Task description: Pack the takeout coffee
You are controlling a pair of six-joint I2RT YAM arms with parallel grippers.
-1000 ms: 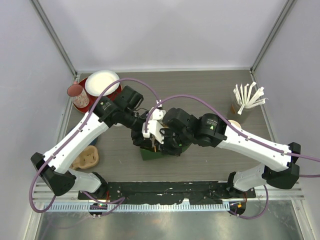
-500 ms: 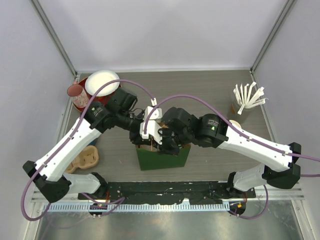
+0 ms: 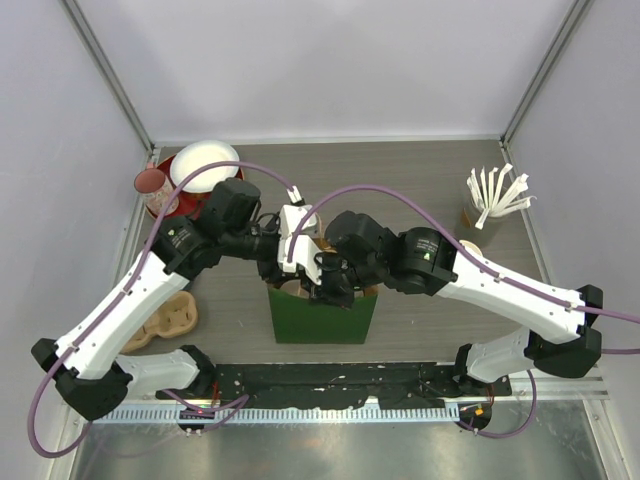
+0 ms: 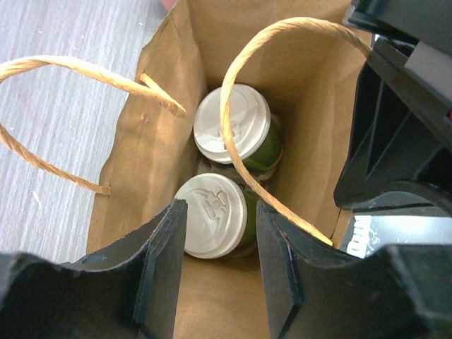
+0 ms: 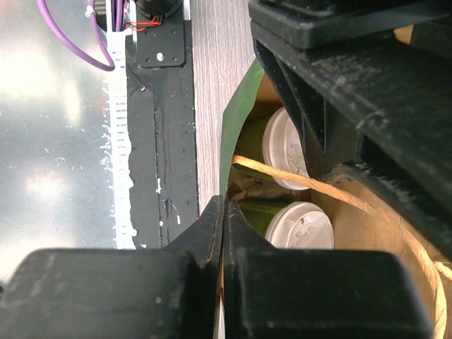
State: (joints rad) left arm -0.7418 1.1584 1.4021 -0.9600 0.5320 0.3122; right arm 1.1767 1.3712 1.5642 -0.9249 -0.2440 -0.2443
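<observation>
Right wrist, right claw [image 5: 223, 206] seemingly pinching bag [image 5: 236, 141] rim

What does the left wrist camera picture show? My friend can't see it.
Two green coffee cups with white lids stand side by side at the bottom of an open paper bag, seen from above. Its twisted paper handles arch over the opening, and the left pincer hangs open above, holding nothing.

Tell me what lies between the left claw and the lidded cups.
Left wrist view: just one twine handle loop of the bag crossing above the lidded cups; otherwise open air below the left claw.
</observation>
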